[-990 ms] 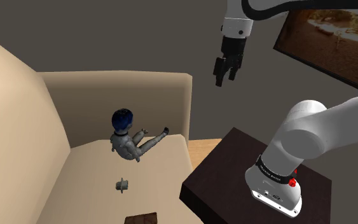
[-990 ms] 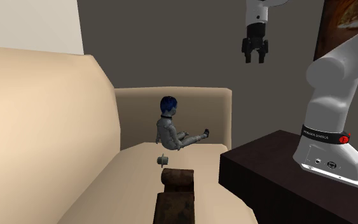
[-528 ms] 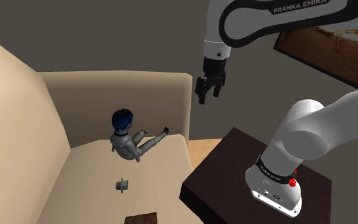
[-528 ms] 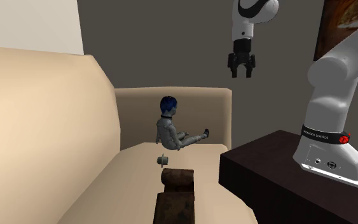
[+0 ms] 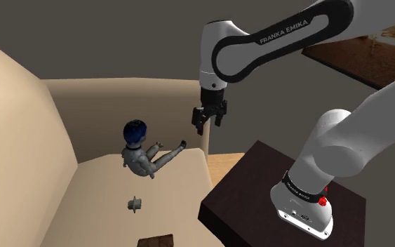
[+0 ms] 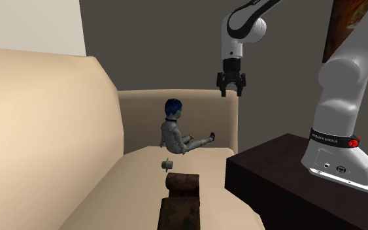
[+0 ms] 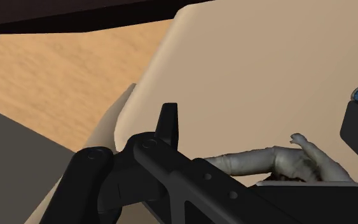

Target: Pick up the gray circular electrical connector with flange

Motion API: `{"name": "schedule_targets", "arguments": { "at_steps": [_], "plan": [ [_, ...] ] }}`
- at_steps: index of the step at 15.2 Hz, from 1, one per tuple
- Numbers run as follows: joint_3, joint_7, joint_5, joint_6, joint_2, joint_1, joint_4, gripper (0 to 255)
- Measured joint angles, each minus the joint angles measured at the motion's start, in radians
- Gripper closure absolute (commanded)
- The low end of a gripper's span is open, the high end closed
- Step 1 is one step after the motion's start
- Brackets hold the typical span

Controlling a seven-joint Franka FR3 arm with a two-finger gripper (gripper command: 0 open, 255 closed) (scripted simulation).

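connector lies on its side

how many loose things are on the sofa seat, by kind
doll: 1
gray flanged connector: 1
brown object: 1
total: 3

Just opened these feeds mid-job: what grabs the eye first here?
The blue-haired doll sitting on the beige sofa catches the eye first. The open black gripper hangs above it, toward the shoulder view's right, on the white arm. The small gray connector lies on the seat nearer the camera than the doll, easy to miss.
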Motion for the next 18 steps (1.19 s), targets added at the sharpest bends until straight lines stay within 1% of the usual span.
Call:
{"name": "schedule_targets", "arguments": {
  "at_steps": [4, 9, 11, 15, 18],
  "plan": [
    [0.048, 0.052, 0.032, 0.11, 0.141, 0.026, 0.03, 0],
    [0.098, 0.118, 0.044, 0.243, 0.338, 0.052, 0.095, 0],
    [0.11, 0.144, 0.035, 0.284, 0.423, 0.06, 0.138, 0],
    [0.132, 0.205, 0.018, 0.374, 0.583, 0.092, 0.208, 0],
    [0.136, 0.249, 0.0, 0.414, 0.692, 0.12, 0.279, 0]
  ]
}}
